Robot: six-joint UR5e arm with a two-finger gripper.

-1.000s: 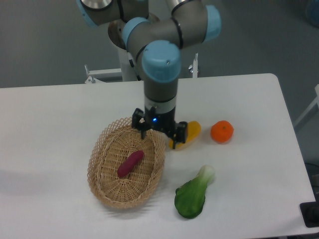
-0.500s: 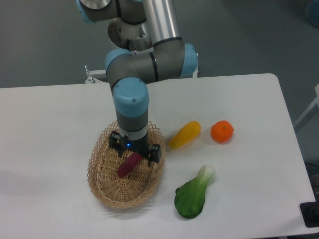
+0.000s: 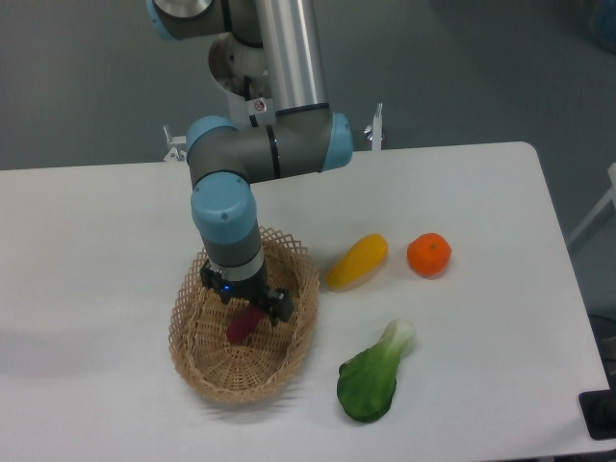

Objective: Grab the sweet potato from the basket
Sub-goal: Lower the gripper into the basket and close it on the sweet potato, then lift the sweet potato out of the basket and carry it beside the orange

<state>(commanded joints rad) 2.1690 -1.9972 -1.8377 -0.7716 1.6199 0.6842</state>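
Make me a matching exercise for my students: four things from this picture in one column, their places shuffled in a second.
Things:
1. dark purple-red oblong sweet potato
2. round orange fruit
3. leafy green vegetable
4. yellow oblong vegetable

Places:
A. on the table, nearest the front edge
B. inside the woven wicker basket, under the hand
C. between basket and orange fruit
D. farthest right

Pairs: 1-B, 2-D, 3-A, 4-C
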